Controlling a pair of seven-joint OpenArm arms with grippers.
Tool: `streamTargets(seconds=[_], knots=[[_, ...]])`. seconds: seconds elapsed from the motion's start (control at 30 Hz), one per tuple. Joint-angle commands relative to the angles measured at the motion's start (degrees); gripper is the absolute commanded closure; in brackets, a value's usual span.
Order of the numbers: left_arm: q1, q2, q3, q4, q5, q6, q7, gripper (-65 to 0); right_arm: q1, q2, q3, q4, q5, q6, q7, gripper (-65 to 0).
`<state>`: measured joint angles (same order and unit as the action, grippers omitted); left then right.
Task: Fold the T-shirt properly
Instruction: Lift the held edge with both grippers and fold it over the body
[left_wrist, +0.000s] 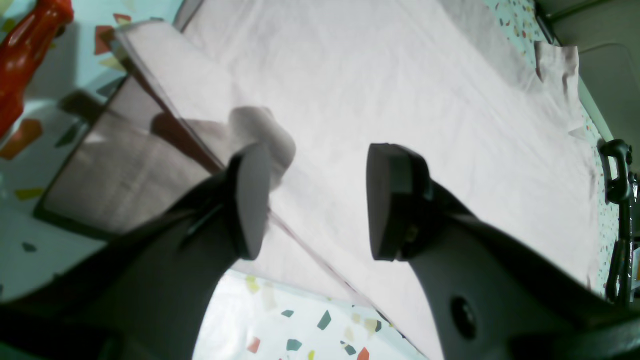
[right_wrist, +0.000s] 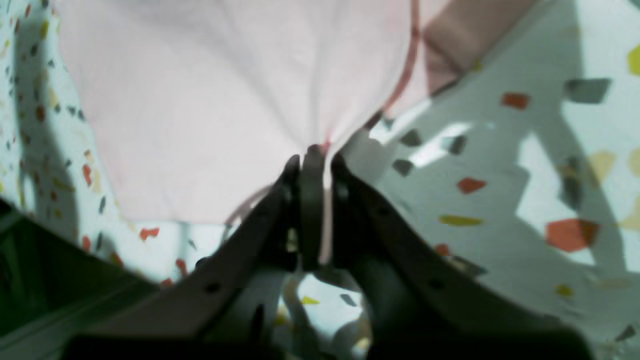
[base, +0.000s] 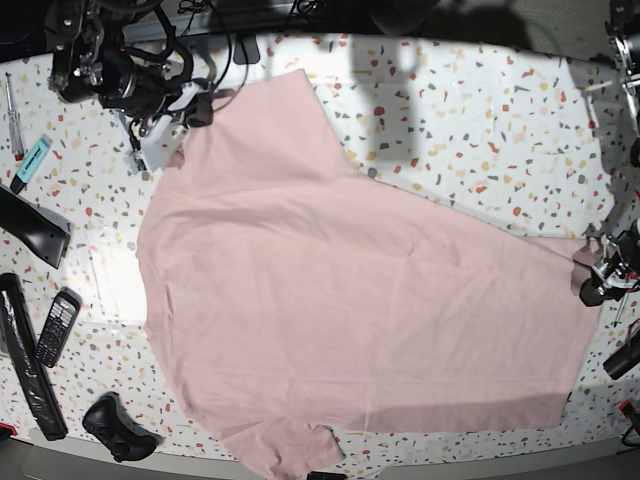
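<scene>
the t-shirt (base: 350, 300) lies spread flat, plain pale pink side up, across the middle of the speckled table (base: 480, 110) in the base view. 1 sleeve points toward the lower centre of that frame; another corner reaches the upper left, beneath the arm there.

the right gripper (right_wrist: 314, 155) sits at the upper left of the base view. in the right wrist view its 2 jaws are pressed together on a pinch of the t-shirt's edge, and the cloth fans out in creases from the pinch toward the top of the frame. a hem seam runs from the pinch to the upper right of that frame.

the left gripper (left_wrist: 317, 200) sits at the right edge of the base view, at the shirt's border. in the left wrist view its 2 jaws stand wide apart with nothing between them, above the cloth. a small raised fold of fabric shows just behind the jaw at frame left.

a phone handset (base: 57, 326) and a dark controller (base: 115, 425) lie at the lower left of the base view, off the shirt.
</scene>
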<state>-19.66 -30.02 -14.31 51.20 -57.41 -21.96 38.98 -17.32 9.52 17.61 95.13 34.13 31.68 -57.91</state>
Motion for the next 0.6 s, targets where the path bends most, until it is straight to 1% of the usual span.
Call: streamTargets(seconds=[0.0, 0.1, 0.17, 0.4, 0.5, 0.57], knots=[[-1.3, -1.4, -0.3, 0.9, 0.0, -0.6, -1.3, -29.0, 0.2, 0.5, 0.5, 0.8, 3.5, 0.0, 1.2, 0.0], [-1.3, -1.5, -0.3, 0.9, 0.5, -0.6, -1.2, -29.0, 0.4, 0.5, 2.0, 1.9, 9.7, 0.1, 2.8, 0.0], [-1.3, -1.4, -0.3, 0.9, 0.5, -0.6, -1.2, -29.0, 1.4, 0.5, 3.5, 2.9, 11.4, 0.1, 4.3, 0.0], [-1.3, -1.4, -0.3, 0.9, 0.5, -0.6, -1.2, -29.0, 11.1, 0.5, 8.0, 3.0, 10.3, 0.1, 5.0, 0.0], [-1.3, -1.4, -0.3, 0.9, 0.5, -0.6, -1.2, -29.0, 16.1, 0.5, 7.9, 2.5, 6.5, -0.4, 5.1, 0.0], [-1.3, -1.4, -0.3, 0.9, 0.6, -0.6, -1.2, -29.0, 18.8, 0.5, 7.6, 1.3, 4.6, -0.8, 6.4, 0.0]])
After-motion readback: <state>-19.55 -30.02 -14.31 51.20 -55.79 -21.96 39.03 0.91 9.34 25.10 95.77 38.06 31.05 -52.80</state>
